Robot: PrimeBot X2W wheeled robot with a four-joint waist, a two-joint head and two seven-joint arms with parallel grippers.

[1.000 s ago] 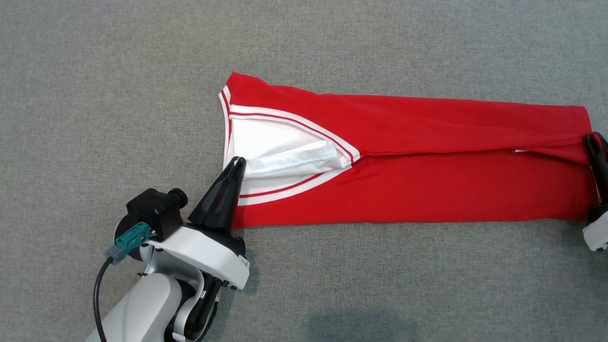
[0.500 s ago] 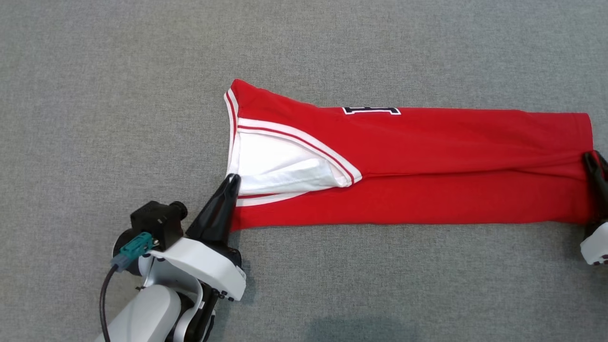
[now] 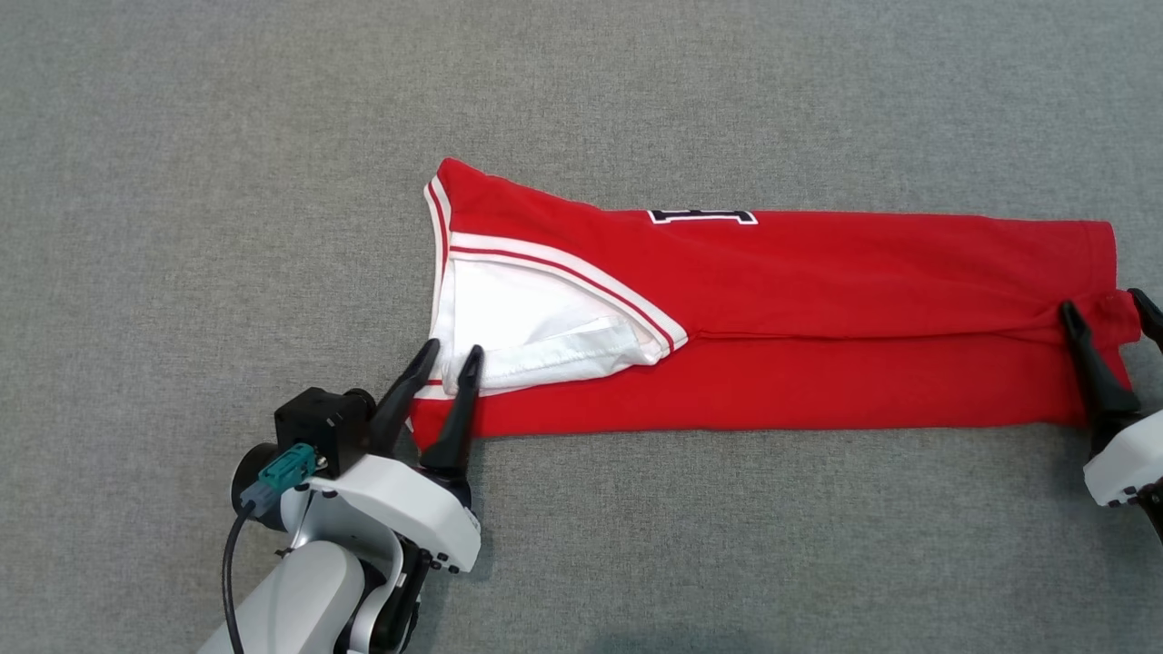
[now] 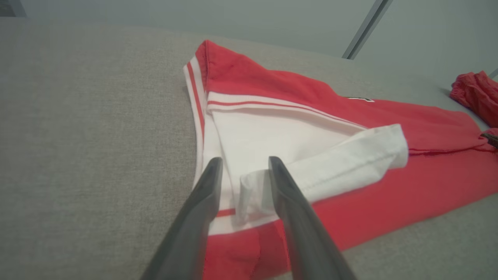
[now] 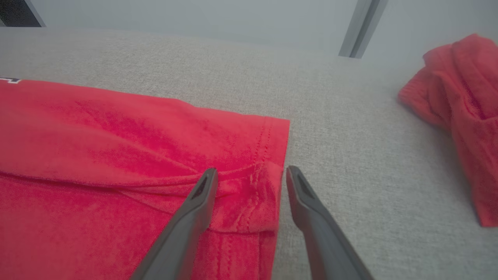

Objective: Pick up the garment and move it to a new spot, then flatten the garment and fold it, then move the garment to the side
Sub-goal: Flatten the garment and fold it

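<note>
Red, white-trimmed garment (image 3: 818,381) lies folded lengthwise into a long flat strip.

Robot test lab, seemingly: grey cloth-covered tabletop (image 3: 182,136), bare wall (image 5: 194,15)

No legible text, one black, white-edged character (image 3: 701,216) on the red garment (image 3: 863,272), cut off at the far fold, unreadable.

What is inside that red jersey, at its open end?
Through the opening of the red jersey you see its white inner layer and a hemmed white flap folded across it. Farther in, the red cloth covers everything.
</note>
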